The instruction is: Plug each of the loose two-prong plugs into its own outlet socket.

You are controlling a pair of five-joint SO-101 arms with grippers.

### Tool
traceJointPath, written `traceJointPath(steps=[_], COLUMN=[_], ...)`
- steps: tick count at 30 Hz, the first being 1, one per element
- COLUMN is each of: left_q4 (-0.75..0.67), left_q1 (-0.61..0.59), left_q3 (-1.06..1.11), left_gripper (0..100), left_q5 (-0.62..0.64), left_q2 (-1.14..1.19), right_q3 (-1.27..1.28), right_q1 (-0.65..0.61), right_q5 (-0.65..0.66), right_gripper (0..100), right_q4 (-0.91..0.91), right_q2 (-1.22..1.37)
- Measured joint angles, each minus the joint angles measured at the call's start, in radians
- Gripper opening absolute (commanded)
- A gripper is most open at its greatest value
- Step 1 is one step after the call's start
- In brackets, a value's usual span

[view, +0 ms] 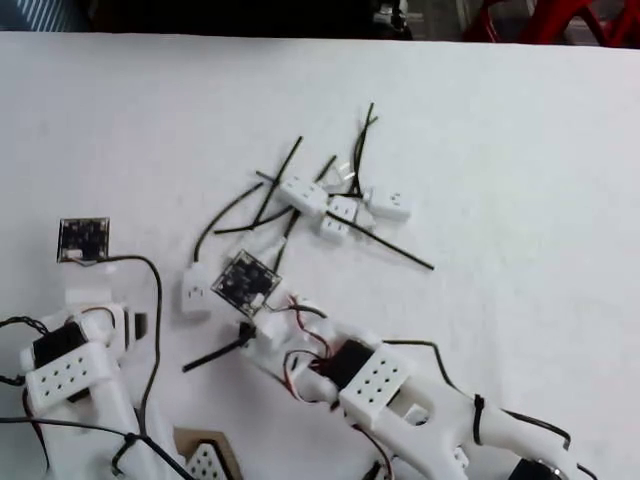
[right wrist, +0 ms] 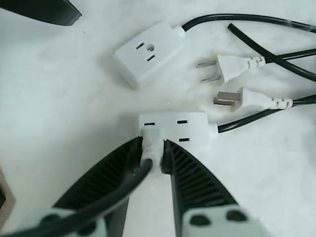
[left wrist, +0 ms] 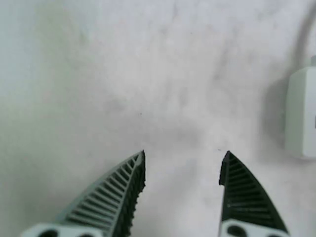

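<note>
Ribbed right tool [right wrist: 152,143] clamps smooth white plug [right wrist: 152,150] at rectangular socket [right wrist: 185,127]

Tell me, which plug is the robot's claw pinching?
The white plug shut in the right gripper, pressed against the flat outlet block. The other two plugs lie loose nearby, prongs bare.
</note>
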Motion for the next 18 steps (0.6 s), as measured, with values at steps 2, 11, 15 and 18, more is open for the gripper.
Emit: traceJointPath(steps=[2,11,15,18], left_q4=[0.000,0.000,0.000,0.000], left_q1=[0.000,0.000,0.000,0.000], left_q3=[0.000,0.000,0.000,0.000], left_gripper=[25,25,25,25], left_q5=[0.000,0.000,0.000,0.000], left_q2=[0.000,0.000,0.000,0.000], right_q3=[-0.028,-0.147,-0.204,-0.232], right_q1=[-0.002,-0.002,-0.002,-0.002], right_q5=[0.000,-0.002,0.000,0.008], right_gripper=[1.6,1.6,1.6,1.6], right_q4=[0.000,0.069,0.181,0.227], right_q2=[0.040,0.152,0.152,0.152])
